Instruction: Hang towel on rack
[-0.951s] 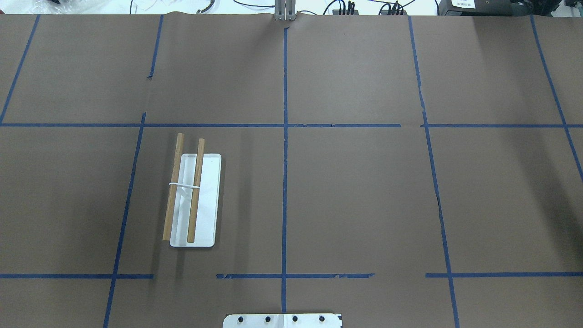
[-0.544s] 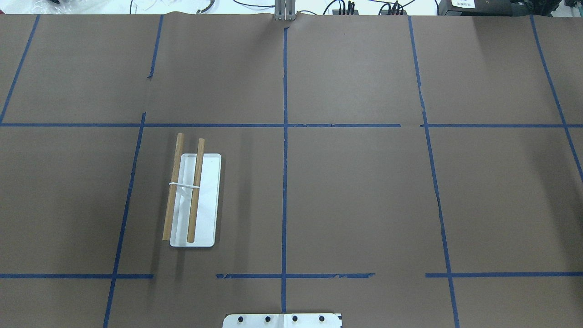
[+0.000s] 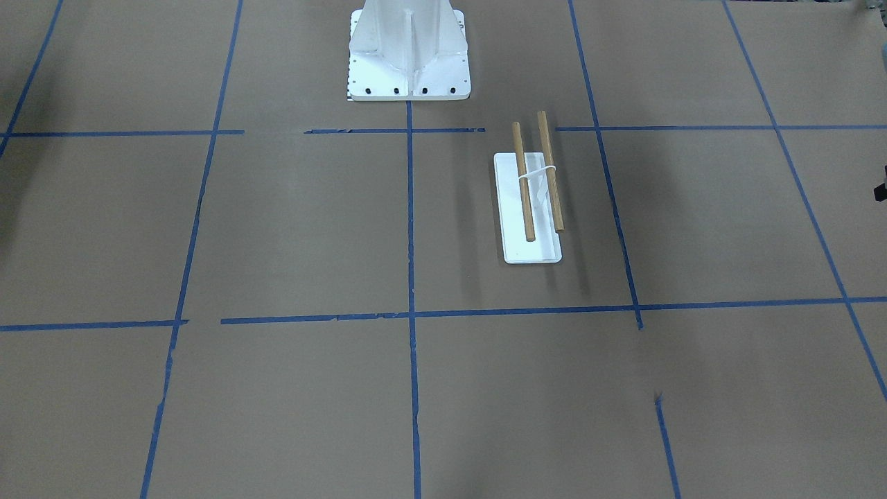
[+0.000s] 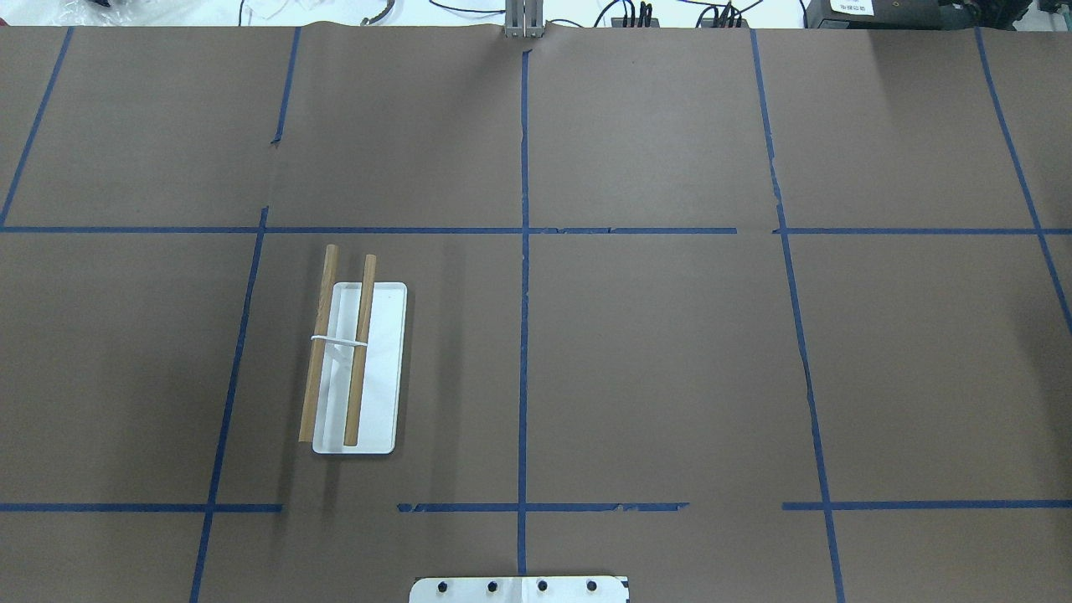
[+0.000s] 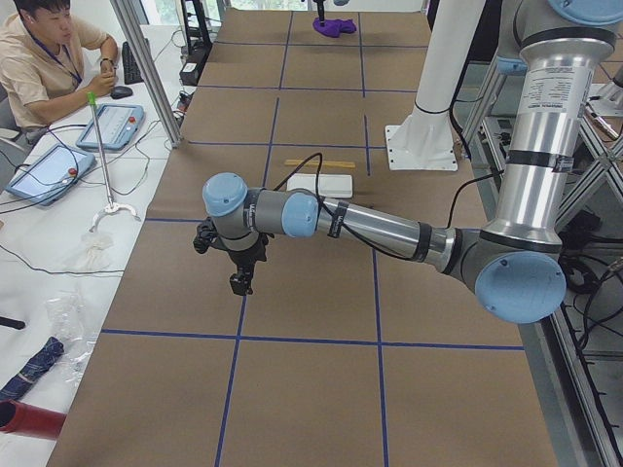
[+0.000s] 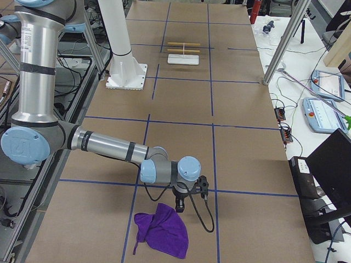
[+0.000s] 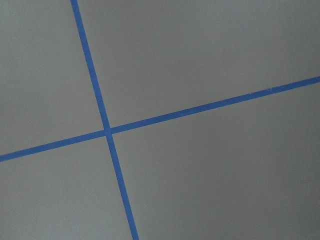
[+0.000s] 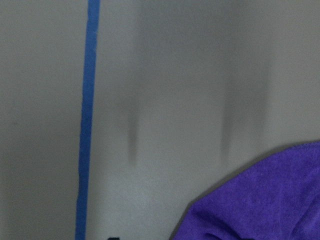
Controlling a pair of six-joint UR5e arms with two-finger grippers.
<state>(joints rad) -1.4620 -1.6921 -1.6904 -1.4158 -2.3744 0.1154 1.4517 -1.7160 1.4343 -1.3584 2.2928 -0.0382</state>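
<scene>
The rack is a white base plate with two wooden rods, on the table's left half; it also shows in the front view. The purple towel lies crumpled near the table's right end, and its edge fills the lower right of the right wrist view. My right gripper hangs just above the table beside the towel, apart from it. My left gripper hangs over the table's left end, far from the rack. Both show only in the side views; the right is mostly open, but I cannot tell whether the left is open or shut.
The white metal pedestal with bolt holes stands at the table's near middle edge. Blue tape lines cross the brown table cover. An operator sits past the far edge, with teach pendants and cables.
</scene>
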